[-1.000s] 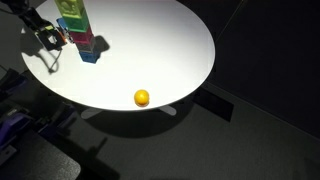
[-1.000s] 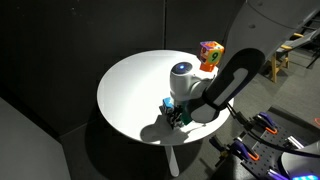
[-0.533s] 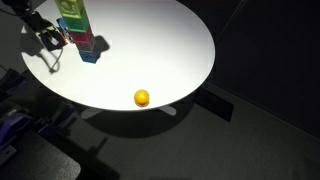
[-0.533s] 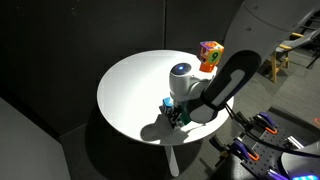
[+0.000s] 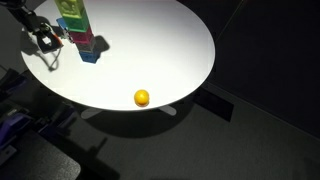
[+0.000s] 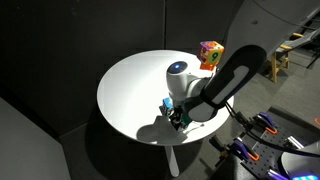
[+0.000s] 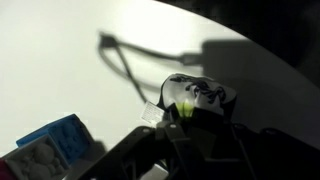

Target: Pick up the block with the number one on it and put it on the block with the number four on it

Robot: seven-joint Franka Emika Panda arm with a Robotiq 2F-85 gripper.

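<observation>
The pincer [image 5: 46, 38] is hanging low over the far left part of the round white table [image 5: 165, 45], just left of a stack of coloured blocks [image 5: 74, 22]. I cannot tell whether it is released, clenched or grasping something. It is showing small and dark in both exterior views, and in the wrist view a pale shape [image 7: 192, 97] with dark marks and a green glint is sitting where the fingers meet, too blurred to name.

The stack is showing green at the top and pink lower down, with a blue block [image 5: 90, 55] lying at its far left side. No one or four is readable, so which block is bearing the one and which the four is not showing. In the wrist view a blue block, likely the same, and a pale block [image 7: 30, 160] are lying at the lower left, off to one side of the fingers. An orange ball [image 5: 142, 97] is resting well apart, close to the near rim.

Judging the risks: with the stack standing tall just beside the pincer, a sideways sweep could be toppling it. With those numbers unseen, the wrong block could be getting picked. A grasp closing off-centre could be pushing a block away instead of lifting it
</observation>
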